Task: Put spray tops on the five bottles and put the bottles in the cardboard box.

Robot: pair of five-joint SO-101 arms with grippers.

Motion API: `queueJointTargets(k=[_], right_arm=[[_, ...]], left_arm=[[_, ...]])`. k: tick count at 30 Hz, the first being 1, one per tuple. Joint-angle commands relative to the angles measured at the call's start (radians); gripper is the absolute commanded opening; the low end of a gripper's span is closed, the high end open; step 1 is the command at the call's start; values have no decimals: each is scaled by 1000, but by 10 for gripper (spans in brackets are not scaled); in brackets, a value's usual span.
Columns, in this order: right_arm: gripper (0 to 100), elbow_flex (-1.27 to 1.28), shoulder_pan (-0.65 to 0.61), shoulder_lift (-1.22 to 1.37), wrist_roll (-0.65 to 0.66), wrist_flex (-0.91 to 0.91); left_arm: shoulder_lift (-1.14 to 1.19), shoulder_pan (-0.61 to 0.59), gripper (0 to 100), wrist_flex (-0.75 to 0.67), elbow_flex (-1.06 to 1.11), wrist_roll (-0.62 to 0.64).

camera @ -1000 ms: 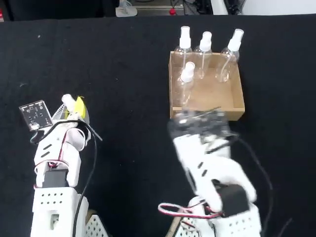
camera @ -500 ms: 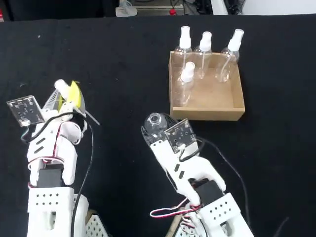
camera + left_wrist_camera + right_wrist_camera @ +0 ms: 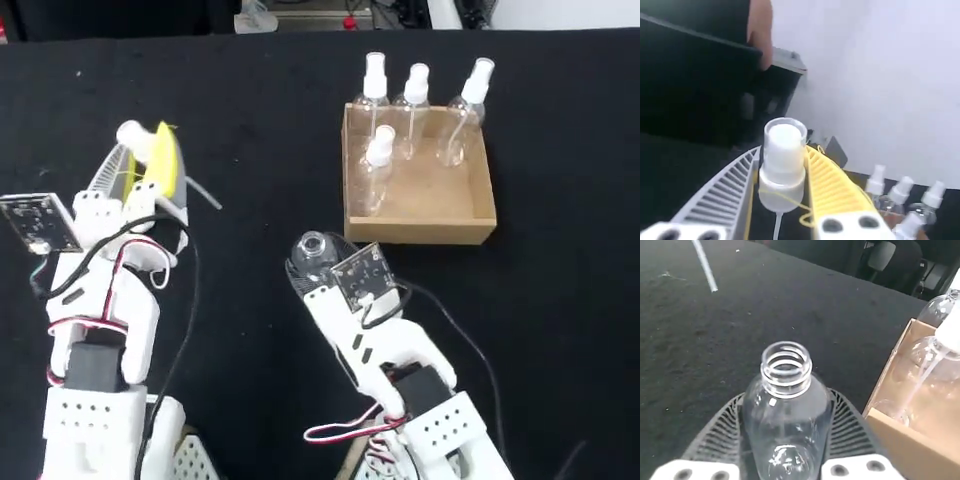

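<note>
My left tool is clenched on the last spray top, gripping it by the collar with the white cap above the fingers. Its thin dip tube hangs free below, slanting out over the black counter. I read that hold as deliberate: with the tube left exposed, it can be threaded into a neck first.

My right tool is grasping the open bottle around its body. The bottle is upright, and its threaded mouth sits clear above the fingers. It is just off the near left corner of the cardboard box, apart from the wall. I cannot tell whether its base rests on the counter or hangs just above it. Holding it low on the body leaves the neck free for capping, which I judge to be the step in hand.

The bottle is clear plastic with rounded shoulders, and its ringed threads are bare and apparently undamaged. It looks empty and light, so it could slip or twist in the grip while the top goes on.

The four capped bottles stand in the box, three along the far wall and one nearer the left side. The near right part of the box floor is bare, which gives room for the fifth.

The two tools are well apart, so the top has some way to travel to reach the neck.
</note>
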Motion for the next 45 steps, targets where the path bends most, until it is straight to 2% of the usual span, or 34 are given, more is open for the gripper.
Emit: queueJointTargets(k=[1,5,8,11,17,20,25,31,38,45], right_arm=[[14,-1,-9,-21,-5,-29],[14,-1,-9,-21,-5,-29],[14,-1,-9,-21,-6,-28],[14,-1,-9,-21,-6,-26],[14,-1,-9,-21,-6,-26],[14,-1,-9,-21,-6,-26],[14,-1,-9,-21,-5,-26],[14,-1,-9,-21,-2,-26],[14,-1,-9,-21,-2,-26],[14,-1,-9,-21,-2,-26]], left_arm=[[-17,76,30,126,-196,3],[-17,179,30,336,-386,3],[-17,272,30,397,-430,2],[-11,320,30,356,-387,2],[-15,331,30,121,-225,0],[-15,332,30,52,-160,0],[-14,334,30,40,-117,2],[-15,420,30,35,-125,0],[-15,493,30,38,-97,-163],[-15,495,30,23,-45,-167]])
